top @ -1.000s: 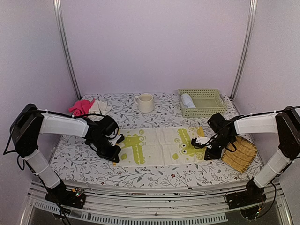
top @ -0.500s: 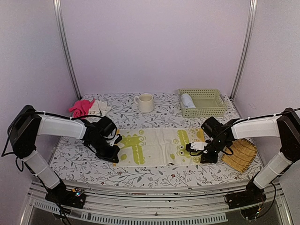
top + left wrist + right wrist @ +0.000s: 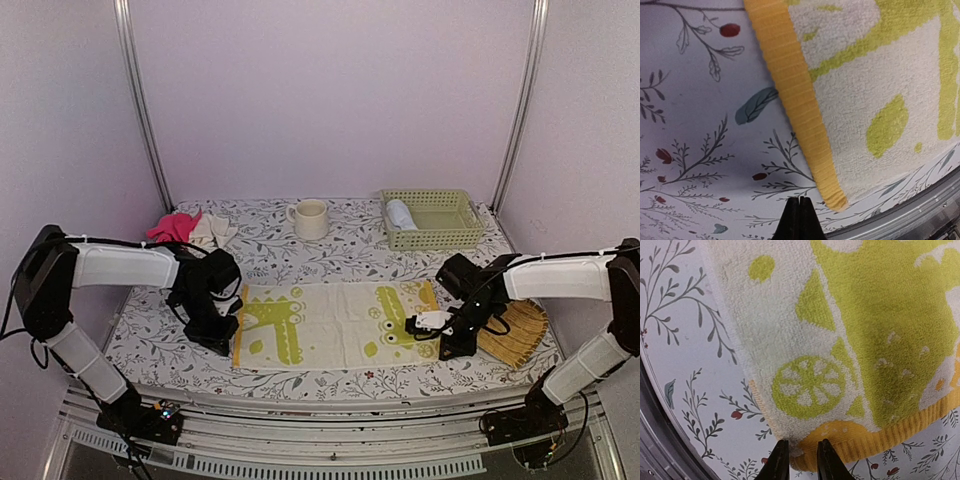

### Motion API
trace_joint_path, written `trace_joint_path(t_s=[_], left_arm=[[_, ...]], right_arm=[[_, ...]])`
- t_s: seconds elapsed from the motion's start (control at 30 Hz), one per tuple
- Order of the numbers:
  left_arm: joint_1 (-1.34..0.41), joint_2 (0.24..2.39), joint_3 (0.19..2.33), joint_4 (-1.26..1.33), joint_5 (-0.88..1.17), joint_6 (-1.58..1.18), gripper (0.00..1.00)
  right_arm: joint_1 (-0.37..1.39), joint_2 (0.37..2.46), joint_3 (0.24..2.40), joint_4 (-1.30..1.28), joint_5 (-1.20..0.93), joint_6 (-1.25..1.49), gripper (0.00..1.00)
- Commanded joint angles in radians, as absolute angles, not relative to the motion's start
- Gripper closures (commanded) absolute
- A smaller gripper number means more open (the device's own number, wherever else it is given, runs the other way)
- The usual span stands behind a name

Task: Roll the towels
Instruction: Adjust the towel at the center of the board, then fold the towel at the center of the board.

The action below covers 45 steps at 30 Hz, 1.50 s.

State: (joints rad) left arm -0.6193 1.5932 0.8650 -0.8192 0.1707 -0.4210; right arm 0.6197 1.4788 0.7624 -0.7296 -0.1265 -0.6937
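One soft, light towel lies flat on the table between the arms. It is probably limp and best pinched at a hemmed short end. Left jaws are closed, empty, beside its near corner; right jaws stand narrowly apart at the opposite corner.

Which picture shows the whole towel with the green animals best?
The top external view: nearly all of the patterned towel lies flat there, end to end. The left wrist view shows only a yellow-edged corner; the right wrist view another corner.
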Motion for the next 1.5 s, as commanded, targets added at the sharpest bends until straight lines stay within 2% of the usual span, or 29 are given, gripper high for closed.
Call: trace_joint_path(t_s=[0.0,0.13,0.3,0.5,0.57,0.73,0.87,1.1,1.47], left_arm=[[-0.602,1.556,0.980,-0.932,0.168,-0.379,1.00],[-0.551,1.557,1.096,-0.934,0.143,-0.335,0.95],[-0.461,1.595,1.173,-0.787,0.173,-0.249,0.76],[-0.416,1.616,1.183,-0.562,0.096,-0.216,0.54],[-0.391,1.640,1.178,-0.493,0.088,-0.224,0.53],[-0.334,1.712,1.154,-0.362,0.176,-0.242,0.55],[-0.311,1.772,1.175,-0.375,0.220,-0.234,0.55],[-0.285,1.766,1.129,-0.364,0.258,-0.200,0.49],[-0.268,1.789,1.099,-0.374,0.323,-0.196,0.51]], right_arm=[[0.624,1.413,0.847,-0.851,-0.246,-0.715,0.73],[0.597,1.398,0.955,-0.874,-0.293,-0.716,0.64],[0.423,1.456,1.116,-0.819,-0.327,-0.657,0.60],[0.251,1.510,1.203,-0.675,-0.387,-0.534,0.42],[0.226,1.546,1.228,-0.650,-0.387,-0.509,0.40],[0.180,1.670,1.251,-0.647,-0.382,-0.485,0.43],[0.143,1.783,1.268,-0.655,-0.409,-0.451,0.48],[0.138,1.934,1.355,-0.691,-0.483,-0.431,0.60],[0.141,2.103,1.462,-0.772,-0.578,-0.409,0.64]])
